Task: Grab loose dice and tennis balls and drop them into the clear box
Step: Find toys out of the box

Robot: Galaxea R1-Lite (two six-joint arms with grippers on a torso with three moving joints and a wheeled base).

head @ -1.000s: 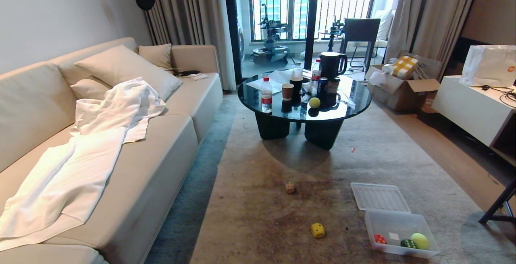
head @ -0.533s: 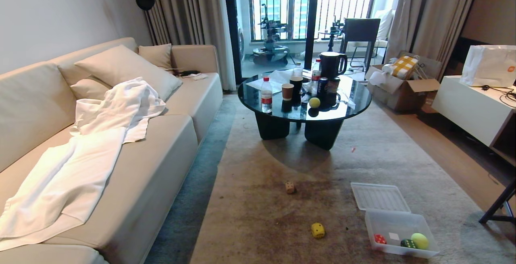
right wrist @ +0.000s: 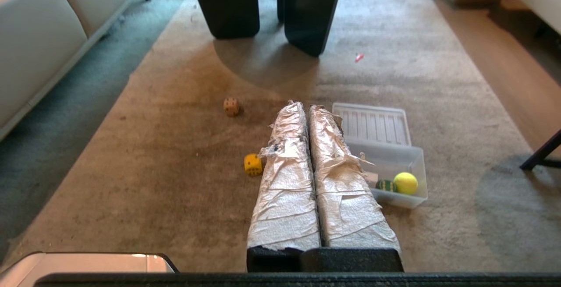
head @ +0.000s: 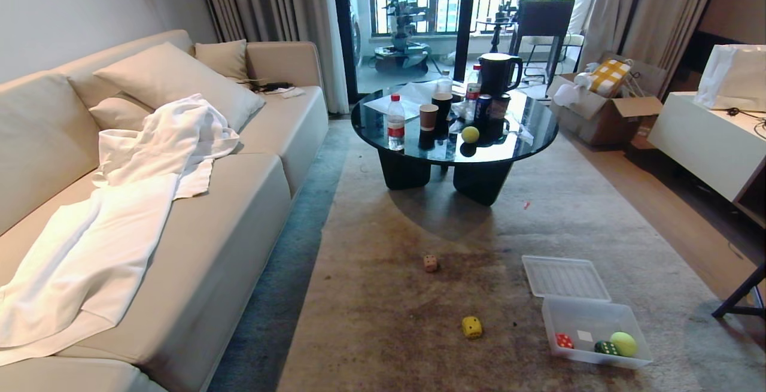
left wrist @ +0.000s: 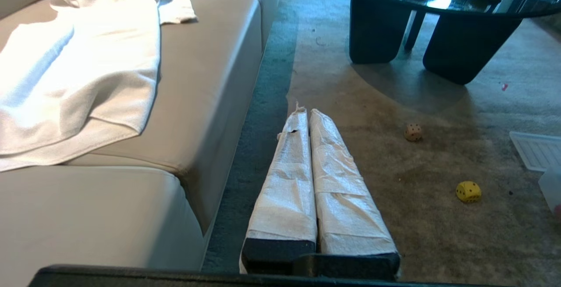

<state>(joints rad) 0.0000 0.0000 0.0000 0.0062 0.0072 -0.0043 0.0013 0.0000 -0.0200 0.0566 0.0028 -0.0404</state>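
Daylight from balcony, table glare, sharp pics

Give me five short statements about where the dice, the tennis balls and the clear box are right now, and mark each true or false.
1. The yellow die lies on the rug, outside the clear box. True.
2. The tan die sits on the round table. False: it lies on the rug, short of the table.
3. One tennis ball rests on the table. True.
4. The clear box is empty. False: it holds a red die, a green die and a tennis ball.
5. The lid covers the box. False: it lies flat beside it.
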